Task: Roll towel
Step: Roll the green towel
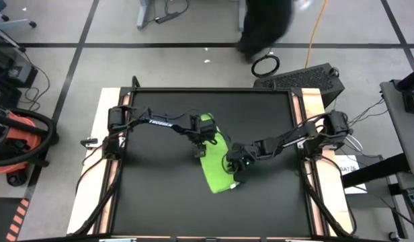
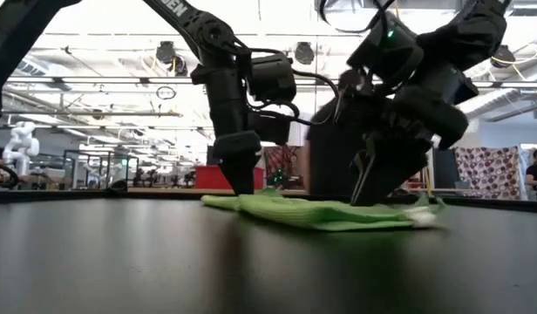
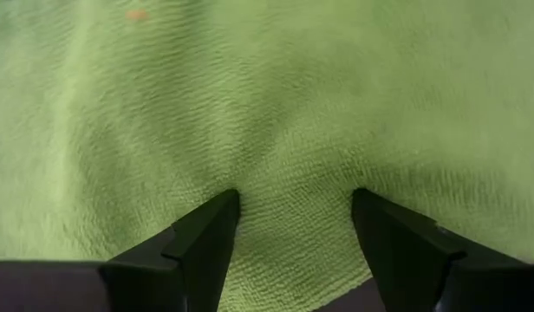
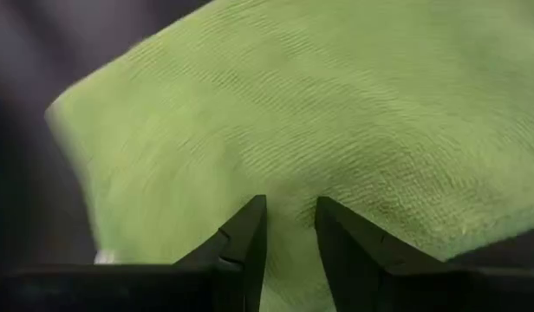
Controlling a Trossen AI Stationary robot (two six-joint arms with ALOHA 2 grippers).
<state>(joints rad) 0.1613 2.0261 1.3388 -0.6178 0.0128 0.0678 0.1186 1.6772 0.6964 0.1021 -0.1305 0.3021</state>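
Left gripper [image 1: 199, 149] presses down on the towel's [image 1: 216, 165] left edge, fingers [image 3: 206, 238] spread apart with cloth bunched between them. Right gripper [image 1: 232, 163], fingers nearly closed, pinches the right edge. Towel lies flat mid-mat [image 1: 160, 202].

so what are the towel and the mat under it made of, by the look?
Towel: soft woven or knitted cloth, likely microfibre or terry; the wrist views show fine ribbed texture puckering between the left tool fingers. Matte, no sheen.
Mat: smooth black sheet, maybe rubber or vinyl; in the low view it shows a faint dull reflection of the arms. Exact material cannot be told.
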